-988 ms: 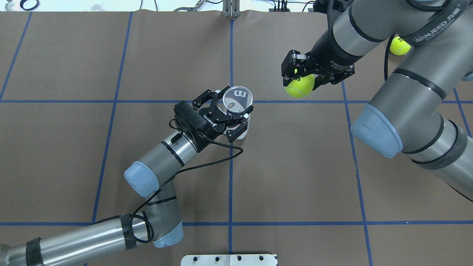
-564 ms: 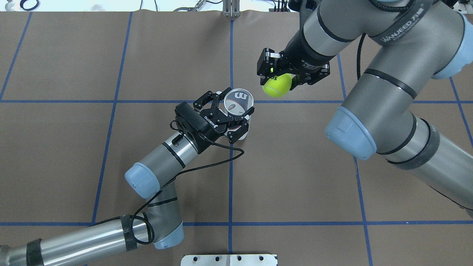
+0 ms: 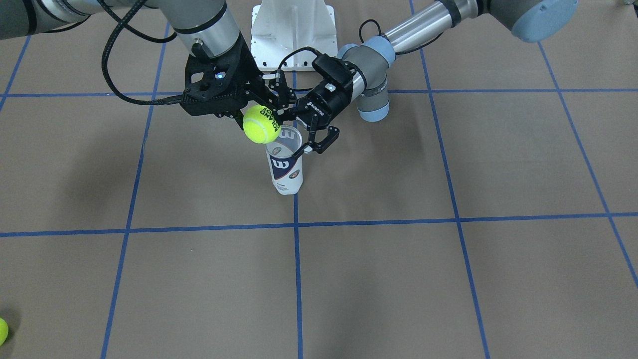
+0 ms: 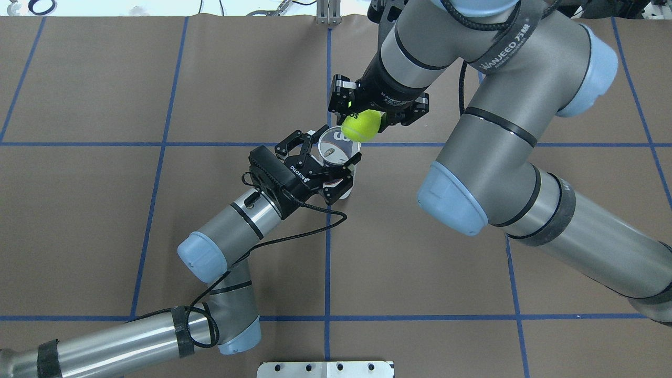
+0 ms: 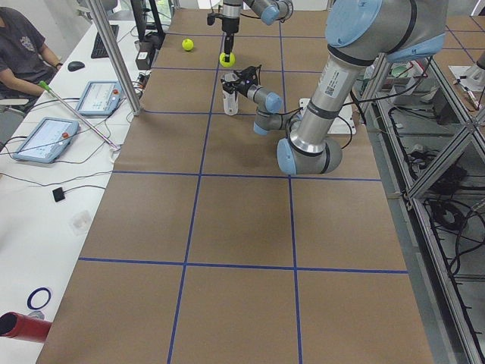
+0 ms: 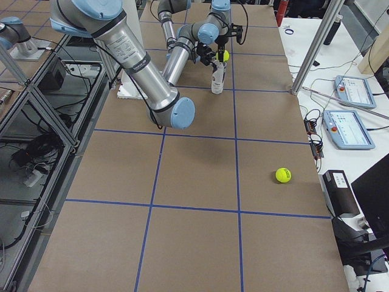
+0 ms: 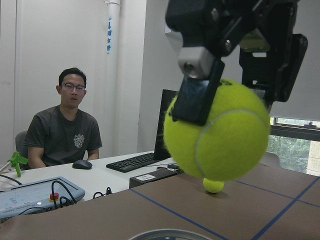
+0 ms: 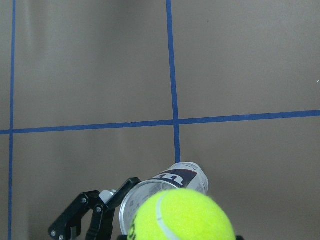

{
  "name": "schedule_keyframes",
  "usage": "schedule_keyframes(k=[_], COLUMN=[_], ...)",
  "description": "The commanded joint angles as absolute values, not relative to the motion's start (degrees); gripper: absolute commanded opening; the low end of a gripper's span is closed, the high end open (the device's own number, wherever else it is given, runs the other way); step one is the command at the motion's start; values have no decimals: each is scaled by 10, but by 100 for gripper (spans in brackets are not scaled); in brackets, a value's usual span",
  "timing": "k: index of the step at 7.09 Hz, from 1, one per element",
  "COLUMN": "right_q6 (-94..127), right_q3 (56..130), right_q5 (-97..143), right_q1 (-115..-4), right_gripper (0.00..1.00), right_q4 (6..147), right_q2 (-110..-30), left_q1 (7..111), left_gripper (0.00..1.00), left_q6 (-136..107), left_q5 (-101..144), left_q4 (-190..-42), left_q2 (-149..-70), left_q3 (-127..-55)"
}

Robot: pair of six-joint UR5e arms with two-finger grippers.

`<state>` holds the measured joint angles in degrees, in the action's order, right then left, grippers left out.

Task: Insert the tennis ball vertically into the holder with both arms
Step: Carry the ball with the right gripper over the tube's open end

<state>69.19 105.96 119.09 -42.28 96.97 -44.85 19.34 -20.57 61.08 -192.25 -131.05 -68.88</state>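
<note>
Right fingers (image 7: 196, 97) clamp ball (image 4: 360, 126); second ball (image 6: 283, 175) loose; left fingers (image 4: 337, 185) apparently clasp one holder (image 3: 285, 169).

Overhead, holder (image 4: 329, 153) mouth is partly hidden by the tennis ball (image 4: 360, 126); spare ball (image 3: 2, 331) is cut off at front view's left edge.

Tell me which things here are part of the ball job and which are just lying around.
In the job: holder; tennis ball; right gripper holding it; left gripper clamping the holder.
Lying about: spare ball; white pedestal base; control tablets.
</note>
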Motion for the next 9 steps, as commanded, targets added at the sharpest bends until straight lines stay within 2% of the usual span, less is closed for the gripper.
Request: schedule_keyframes(k=[1, 4, 6, 7, 8, 9], right_q6=[693, 695, 704, 704, 706, 706], right_q3=[1055, 1024, 1022, 1023, 1023, 1024], right_q5=[1173, 1165, 1165, 1162, 1161, 1160], right_q1=[-407, -398, -395, -393, -393, -393], right_gripper=[0, 0, 37, 79, 98, 98], right_q4=[969, 969, 969, 969, 969, 969], right_q2=[-447, -423, -422, -423, -423, -423], left_q1=[193, 193, 193, 193, 193, 192], left_gripper=[83, 83, 83, 83, 83, 84], left_q6=[-206, -206, -206, -206, -206, -206], left_q5=[611, 611, 611, 611, 611, 611], left_q4=[-1922, -1922, -1922, -1922, -1922, -1923], left_q2=[-1310, -1310, -1311, -1311, -1311, -1311], left_q3=[-688, -689, -689, -689, -689, -689])
